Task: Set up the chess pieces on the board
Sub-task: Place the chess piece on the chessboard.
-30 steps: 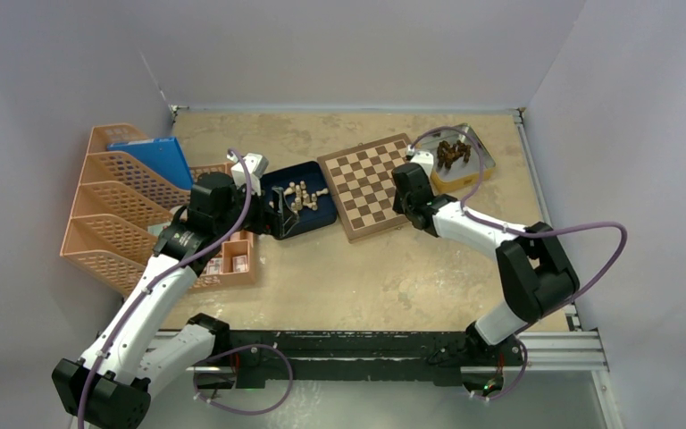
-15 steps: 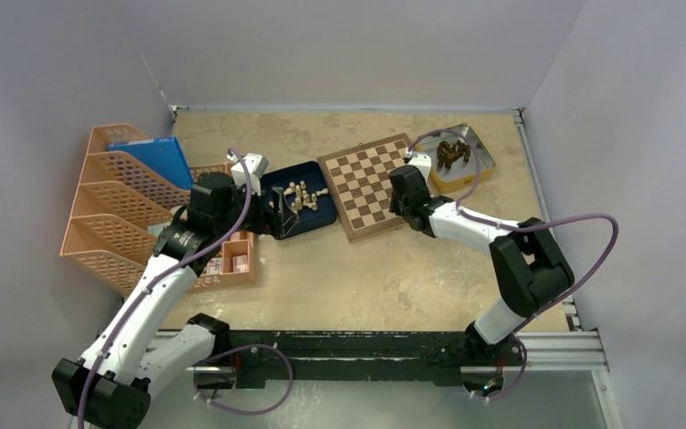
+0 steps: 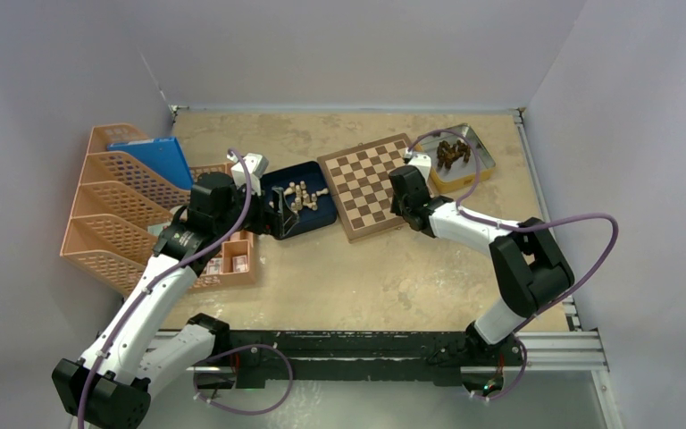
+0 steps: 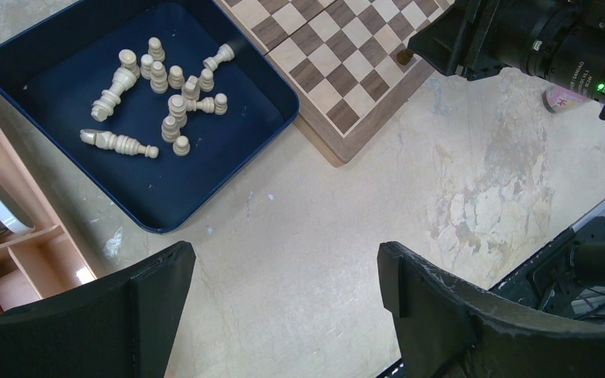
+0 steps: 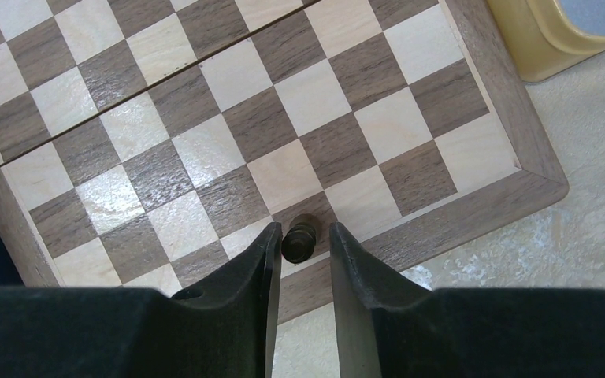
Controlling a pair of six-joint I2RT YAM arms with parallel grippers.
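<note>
The board (image 3: 364,183) lies at the table's centre back. One dark brown chess piece (image 5: 300,240) stands upright on a dark square in the board's (image 5: 315,94) near edge row. My right gripper (image 5: 303,236) straddles it, open only slightly, with a thin gap showing on the right side of the piece. More dark pieces (image 3: 451,152) lie in the silver tin (image 3: 475,165). My left gripper (image 4: 283,272) is wide open and empty, over bare table just in front of the dark blue tray (image 4: 63,181), which holds several cream pieces (image 4: 165,87).
Orange file racks (image 3: 112,206) with a blue folder (image 3: 156,161) stand at the left. A small orange organiser (image 3: 228,259) sits under my left arm. The tin's yellow rim (image 5: 551,47) is close to the board's right corner.
My right gripper's jaws have parted from the dark piece, which now stands by itself on the board. The right arm shifted slightly left. The left arm has not moved.
</note>
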